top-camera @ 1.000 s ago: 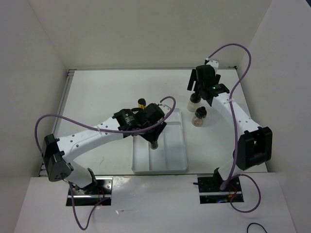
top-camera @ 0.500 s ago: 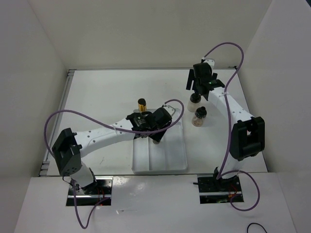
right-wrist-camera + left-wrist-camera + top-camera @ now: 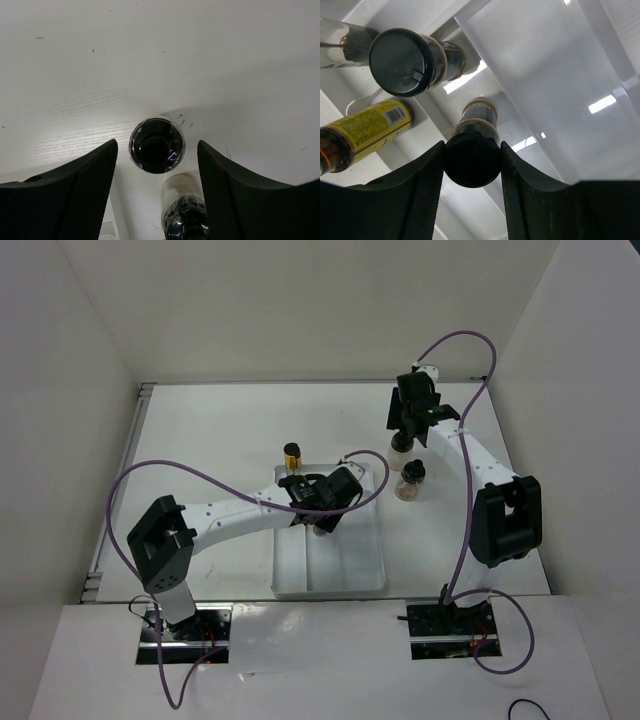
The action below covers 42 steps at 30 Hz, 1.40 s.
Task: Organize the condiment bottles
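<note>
Trouble could have come on either side here. The left fingers (image 3: 427,190) were clenched on the black cap of a dark brown bottle (image 3: 476,117), which hung over the white tray (image 3: 345,565) beside a raised divider. Whether its base had touched down could not be told. Held by the cap alone, it could swing or slip. If it came down on the divider it might tip, and the second brown bottle (image 3: 400,61) stood close enough to get knocked. Over on the right, the right fingers (image 3: 75,190) were spread wide on either side of a clear bottle (image 3: 157,145) that stood on the surface (image 3: 220,440). They held nothing and touched nothing, with daylight showing on both sides of the cap. The worry there was the pinkish bottle (image 3: 184,220) standing just beside it. An off-centre squeeze could clip that neighbour or shove the clear one over before the grip took. A yellow bottle (image 3: 291,454) waited in the tray's far left corner.
</note>
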{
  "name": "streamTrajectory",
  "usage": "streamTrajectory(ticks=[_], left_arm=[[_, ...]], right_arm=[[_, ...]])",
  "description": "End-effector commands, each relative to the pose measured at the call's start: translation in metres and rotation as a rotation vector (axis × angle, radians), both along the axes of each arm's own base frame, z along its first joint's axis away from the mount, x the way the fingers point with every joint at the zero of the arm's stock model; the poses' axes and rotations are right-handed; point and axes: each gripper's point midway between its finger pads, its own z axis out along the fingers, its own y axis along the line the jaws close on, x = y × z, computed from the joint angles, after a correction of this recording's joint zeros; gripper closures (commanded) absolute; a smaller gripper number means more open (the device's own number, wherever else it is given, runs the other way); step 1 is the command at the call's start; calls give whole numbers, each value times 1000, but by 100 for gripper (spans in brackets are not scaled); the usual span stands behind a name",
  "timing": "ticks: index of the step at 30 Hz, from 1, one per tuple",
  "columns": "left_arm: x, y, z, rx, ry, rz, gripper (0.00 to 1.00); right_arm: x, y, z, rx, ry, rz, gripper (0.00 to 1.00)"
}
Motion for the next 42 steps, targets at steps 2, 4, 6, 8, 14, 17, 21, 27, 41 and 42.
streamTrajectory(ticks=[2, 4, 6, 8, 14, 17, 21, 27, 41, 42], left_arm=[[7, -7, 1, -17, -24, 30, 82], [8, -9, 2, -30, -27, 37, 72], [8, -9, 2, -30, -27, 37, 64], [9, -9, 5, -27, -34, 42, 59], [10, -12, 14, -48, -38, 37, 33], [10, -16, 21, -68, -35, 40, 20], [8, -17, 32, -88, -38, 35, 14], [9, -22, 59, -152, -51, 52, 9], [6, -17, 128, -310, -127, 82, 2], [5, -15, 127, -302, -123, 82, 2]], right_arm=[[3, -1, -3, 3, -12, 4, 30], [3, 0, -4, 9, -11, 11, 30], [1, 2, -8, 13, 0, 19, 33], [2, 2, -12, 11, 9, 19, 34], [-2, 3, -20, 19, 28, 20, 43], [0, 3, -22, 19, 27, 20, 47], [1, 3, -31, 15, 46, 19, 52], [1, 3, -33, 15, 46, 19, 59], [3, -1, -43, -16, 61, 4, 52], [3, -1, -43, -16, 61, 4, 49]])
